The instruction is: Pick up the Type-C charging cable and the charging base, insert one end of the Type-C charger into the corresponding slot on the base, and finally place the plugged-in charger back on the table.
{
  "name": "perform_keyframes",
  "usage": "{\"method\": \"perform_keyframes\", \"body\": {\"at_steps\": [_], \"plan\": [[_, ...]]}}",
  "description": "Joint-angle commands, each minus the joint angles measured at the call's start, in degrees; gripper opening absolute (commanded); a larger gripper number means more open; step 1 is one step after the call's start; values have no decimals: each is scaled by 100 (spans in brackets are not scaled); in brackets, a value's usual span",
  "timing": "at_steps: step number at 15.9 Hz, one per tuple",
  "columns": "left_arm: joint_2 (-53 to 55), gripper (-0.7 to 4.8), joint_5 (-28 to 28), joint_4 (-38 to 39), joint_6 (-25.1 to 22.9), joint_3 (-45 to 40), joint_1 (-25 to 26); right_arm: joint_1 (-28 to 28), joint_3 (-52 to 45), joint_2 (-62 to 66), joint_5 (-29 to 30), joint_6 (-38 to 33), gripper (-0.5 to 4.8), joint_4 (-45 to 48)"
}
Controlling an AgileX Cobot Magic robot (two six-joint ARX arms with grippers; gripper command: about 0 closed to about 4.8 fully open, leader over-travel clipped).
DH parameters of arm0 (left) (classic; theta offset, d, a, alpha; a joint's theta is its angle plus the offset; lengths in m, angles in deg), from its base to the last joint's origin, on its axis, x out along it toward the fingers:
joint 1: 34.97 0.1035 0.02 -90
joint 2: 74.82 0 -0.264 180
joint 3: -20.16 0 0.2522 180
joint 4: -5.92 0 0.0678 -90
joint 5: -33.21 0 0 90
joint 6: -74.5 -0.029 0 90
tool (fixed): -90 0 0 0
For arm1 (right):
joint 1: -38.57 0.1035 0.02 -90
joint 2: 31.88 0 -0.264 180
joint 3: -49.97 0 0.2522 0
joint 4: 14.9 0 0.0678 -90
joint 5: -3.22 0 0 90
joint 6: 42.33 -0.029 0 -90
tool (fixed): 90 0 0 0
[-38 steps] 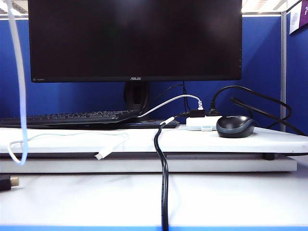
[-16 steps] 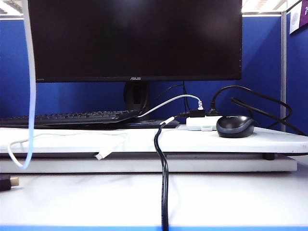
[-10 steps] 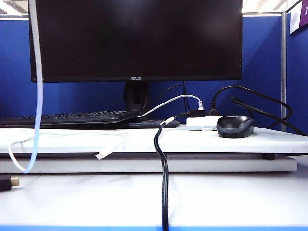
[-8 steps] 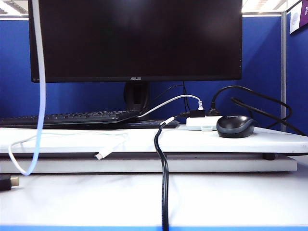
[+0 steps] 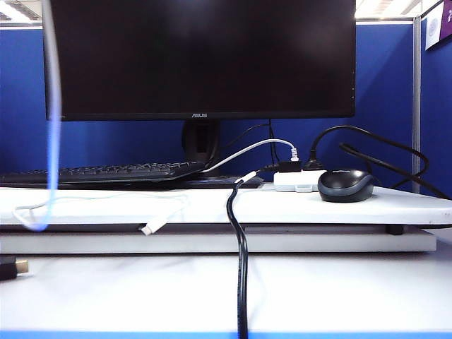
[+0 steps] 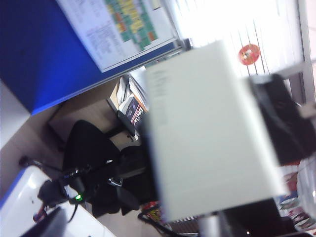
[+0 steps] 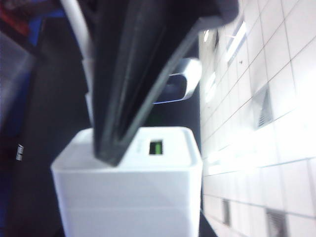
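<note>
Swung right and blurred, the cable (image 5: pixel 51 141) hangs while the right end effector (image 7: pixel 111 157) holds the charger block (image 7: pixel 128 197). The left end effector (image 6: pixel 217 128) sits at the block, grip untellable. If let go unplugged, the block could be dropped.

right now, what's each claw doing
left claw: cannot tell, the blurred charging base hides all but one finger.
right claw: closed on the charging base.
</note>
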Motion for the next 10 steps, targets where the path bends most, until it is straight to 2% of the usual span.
{"method": "perform_keyframes", "body": {"at_steps": [1,2,5,8,9,10], "plan": [[15,409,-387,-682,103,20,-15,131,-20,63,98,-382,-5,-44],[4,409,-306,-949,195,20,-15,131,-20,63,-210,-402,-5,-57],[-52,407,-584,-1137,190,20,-2,129,-20,61,-769,-970,-5,-70],[-289,404,-688,-1266,186,20,380,127,-20,-238,-896,-1491,-5,-26],[-433,398,-984,-1263,225,20,833,122,-20,-479,-896,-2214,-5,221],[-527,113,-1270,-1263,317,20,1255,-31,-20,-511,-1196,-3335,-5,271]]}}
